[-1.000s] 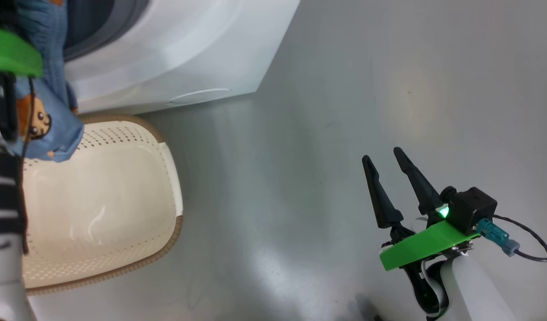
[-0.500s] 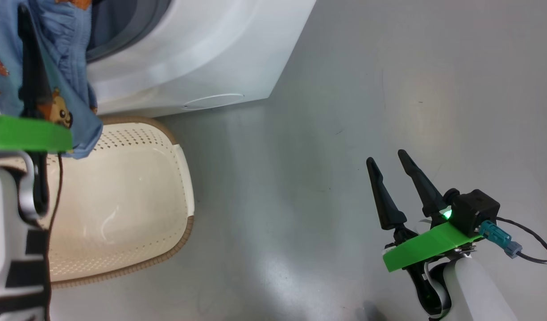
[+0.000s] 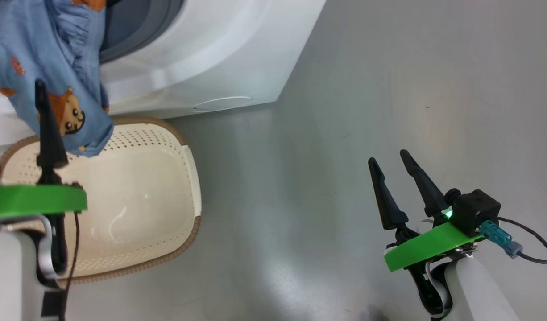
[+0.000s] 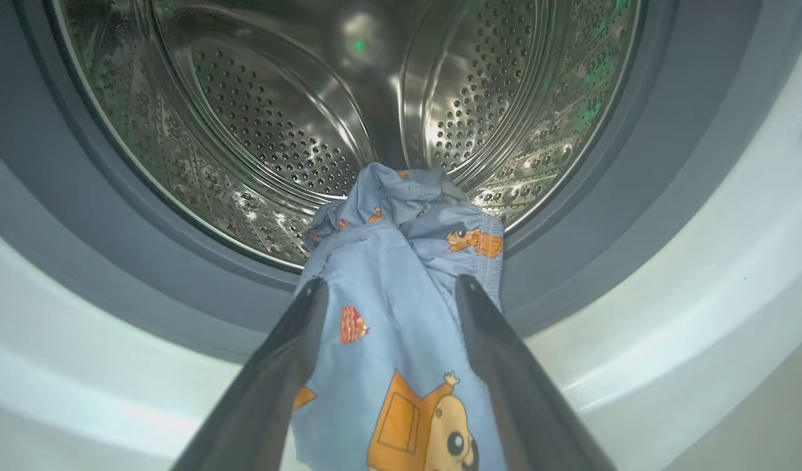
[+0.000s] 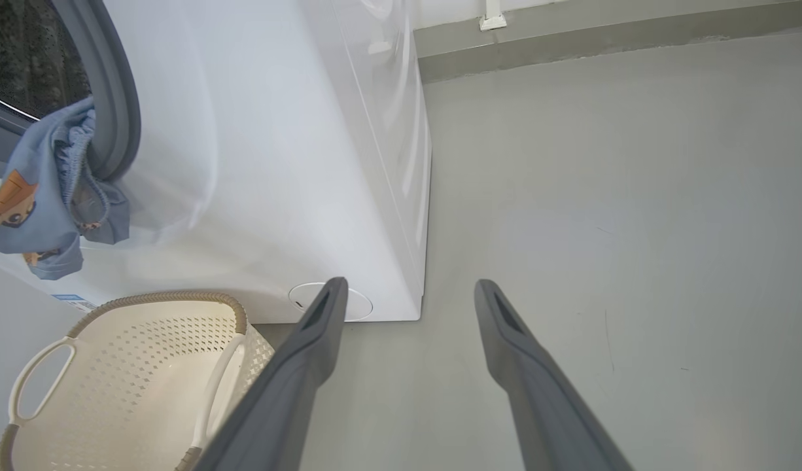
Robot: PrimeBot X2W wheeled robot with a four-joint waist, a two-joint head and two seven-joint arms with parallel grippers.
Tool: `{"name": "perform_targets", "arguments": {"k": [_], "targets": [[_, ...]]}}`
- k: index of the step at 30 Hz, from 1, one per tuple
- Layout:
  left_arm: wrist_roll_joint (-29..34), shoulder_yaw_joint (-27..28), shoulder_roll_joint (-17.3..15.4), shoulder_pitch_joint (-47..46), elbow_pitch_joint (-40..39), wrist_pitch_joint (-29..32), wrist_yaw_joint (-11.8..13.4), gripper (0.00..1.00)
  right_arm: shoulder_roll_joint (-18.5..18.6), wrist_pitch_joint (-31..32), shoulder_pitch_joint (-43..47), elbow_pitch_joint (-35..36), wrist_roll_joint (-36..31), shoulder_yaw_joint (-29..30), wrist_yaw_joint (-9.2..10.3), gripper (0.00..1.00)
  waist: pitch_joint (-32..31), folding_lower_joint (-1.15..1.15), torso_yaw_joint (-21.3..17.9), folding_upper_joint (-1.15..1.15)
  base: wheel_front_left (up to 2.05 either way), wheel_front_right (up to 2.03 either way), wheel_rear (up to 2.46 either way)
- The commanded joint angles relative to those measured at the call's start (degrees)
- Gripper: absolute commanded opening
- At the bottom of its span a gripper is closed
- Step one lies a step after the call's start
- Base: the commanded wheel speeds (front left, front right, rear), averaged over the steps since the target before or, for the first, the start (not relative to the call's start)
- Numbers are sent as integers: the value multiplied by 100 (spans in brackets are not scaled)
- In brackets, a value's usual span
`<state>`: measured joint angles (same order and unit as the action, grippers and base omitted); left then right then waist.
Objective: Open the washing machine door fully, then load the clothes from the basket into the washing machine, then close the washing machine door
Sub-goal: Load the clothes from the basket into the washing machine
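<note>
Blue garment (image 3: 55,67) draped over the mouth of the washing machine (image 3: 202,53), half in, half dangling above the empty basket (image 3: 186,151). Left gripper (image 4: 391,282), jaws spread either side of it, gripping nothing. It needs a push inward, I'd say. Right gripper (image 3: 388,156), jaws released too, hovers clear over the floor (image 3: 345,89).

Clothes (image 4: 388,327) cropped below; far end seemingly hidden over drum lip (image 4: 244,243).
</note>
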<state>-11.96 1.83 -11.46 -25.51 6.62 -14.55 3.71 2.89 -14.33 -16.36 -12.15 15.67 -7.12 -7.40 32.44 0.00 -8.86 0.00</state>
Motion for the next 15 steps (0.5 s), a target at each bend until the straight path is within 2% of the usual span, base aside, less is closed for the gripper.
{"name": "perform_targets", "arguments": {"k": [1,15], "targets": [[-29,204,-134,147,-199,5,48,100,-2,-67,151,103,-64,-111,-9,100,-7,0,16,0,0,0,0],[-127,240,106,1067,-410,-33,145,100,-2,-67,153,149,-166,13,-9,100,-76,0,156,0,0,0,0]]}}
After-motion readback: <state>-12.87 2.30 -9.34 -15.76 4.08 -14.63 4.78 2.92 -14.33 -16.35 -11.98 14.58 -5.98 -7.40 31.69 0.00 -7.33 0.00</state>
